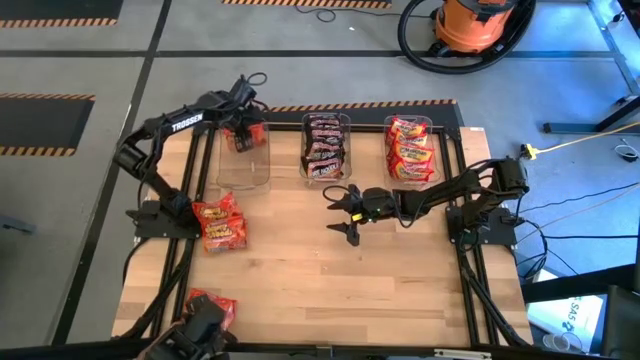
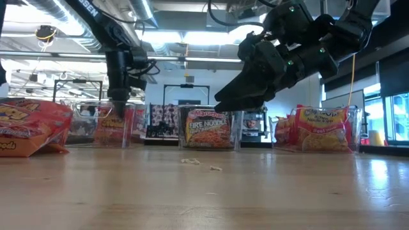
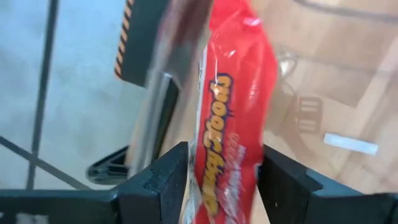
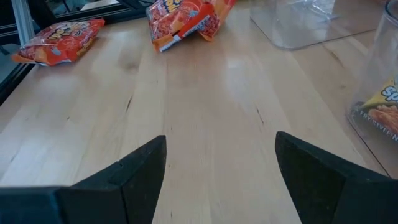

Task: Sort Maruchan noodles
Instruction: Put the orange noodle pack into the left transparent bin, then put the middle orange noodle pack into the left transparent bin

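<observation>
Over the leftmost of three bins [image 1: 245, 160], left fingers [image 3: 163, 177] around one red packet [image 3: 233, 106] (upright), right fingers [image 4: 140, 168] apart, empty.

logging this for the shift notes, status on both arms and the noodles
Left gripper over left bin, red packet between its fingers. Right gripper open, empty, mid-table. Loose packets left side. Nothing in the way.
</observation>
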Robot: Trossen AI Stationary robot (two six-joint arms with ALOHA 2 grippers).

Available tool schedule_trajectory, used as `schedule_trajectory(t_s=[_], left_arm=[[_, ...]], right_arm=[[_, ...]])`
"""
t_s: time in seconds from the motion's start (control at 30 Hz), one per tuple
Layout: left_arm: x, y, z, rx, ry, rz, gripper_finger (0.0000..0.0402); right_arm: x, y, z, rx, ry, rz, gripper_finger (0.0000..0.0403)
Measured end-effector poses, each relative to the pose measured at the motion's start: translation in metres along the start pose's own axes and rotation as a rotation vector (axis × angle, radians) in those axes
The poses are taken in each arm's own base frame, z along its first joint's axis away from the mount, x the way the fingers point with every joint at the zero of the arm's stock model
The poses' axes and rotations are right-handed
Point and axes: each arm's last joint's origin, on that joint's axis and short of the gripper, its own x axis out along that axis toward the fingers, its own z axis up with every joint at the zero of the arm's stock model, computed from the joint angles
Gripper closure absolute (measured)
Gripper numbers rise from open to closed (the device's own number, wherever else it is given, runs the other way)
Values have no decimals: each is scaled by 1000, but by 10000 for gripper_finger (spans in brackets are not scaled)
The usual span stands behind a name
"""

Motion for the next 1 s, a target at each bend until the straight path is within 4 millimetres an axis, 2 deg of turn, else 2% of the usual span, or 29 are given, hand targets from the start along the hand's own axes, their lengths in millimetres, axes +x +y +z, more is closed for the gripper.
schedule_trajectory(t_s=[0.27,0.6,1.0], left_arm=[[-4,14,-3,-87,-36,88,230],[-6,5,3,-85,-40,68,230],[-35,5,2,-116,-126,148,230]], right_arm=[[0,0,0,-3,0,0,126],[0,0,0,5,2,8,126],[0,0,0,0,3,8,126]])
